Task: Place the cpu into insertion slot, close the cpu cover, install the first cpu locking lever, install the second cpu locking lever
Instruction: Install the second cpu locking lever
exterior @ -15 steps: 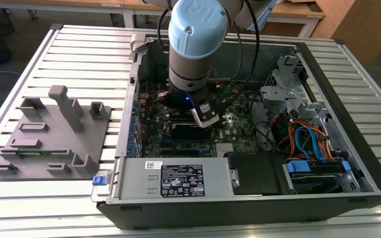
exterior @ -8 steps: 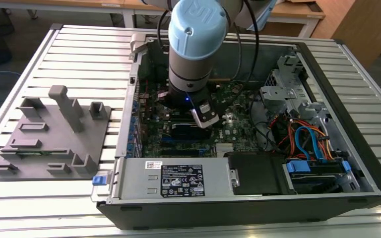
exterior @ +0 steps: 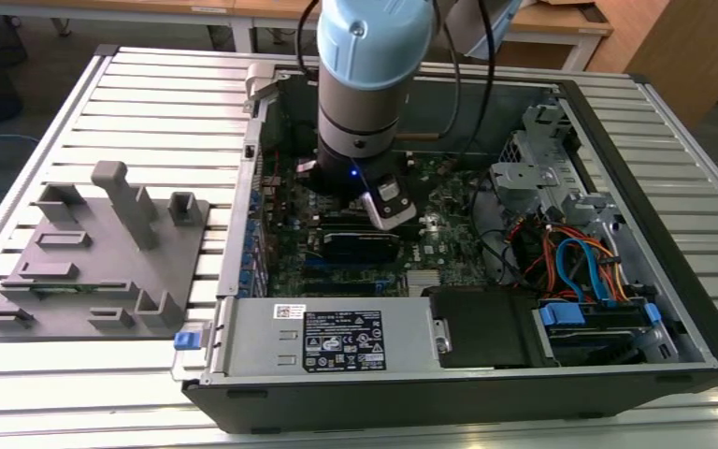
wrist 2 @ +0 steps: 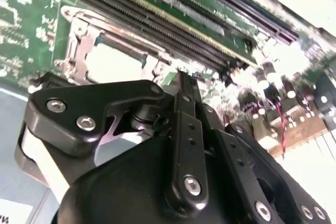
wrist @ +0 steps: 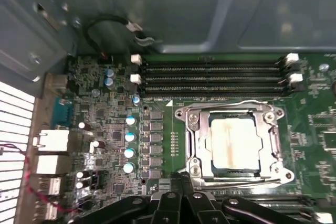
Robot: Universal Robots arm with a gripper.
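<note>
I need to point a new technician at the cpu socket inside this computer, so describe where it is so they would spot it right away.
Look inside the open computer case at the green board. Next to the row of long black memory slots sits the socket, beside the gripper. It is the one square part there, with a silver cover framing a pale silvery cpu.

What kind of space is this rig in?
Likely a lab or workshop: an open computer case lies on a slatted metal table, a grey fixture block beside it, wooden desks behind.
</note>
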